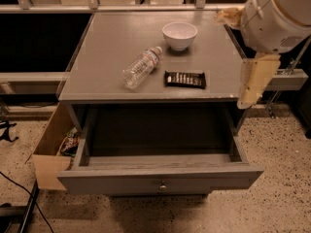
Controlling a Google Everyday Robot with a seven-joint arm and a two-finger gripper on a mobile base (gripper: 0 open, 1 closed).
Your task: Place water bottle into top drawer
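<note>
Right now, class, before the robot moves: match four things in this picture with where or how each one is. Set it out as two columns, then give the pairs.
Column 1
1. bottle
2. bowl
3. drawer
4. tool

Column 2
A. pulled open
B. beside the right edge of the cabinet top, apart from everything on it
C. lying on its side on the cabinet top
D. upright, behind the candy bar

Pairs: 1-C, 2-D, 3-A, 4-B
</note>
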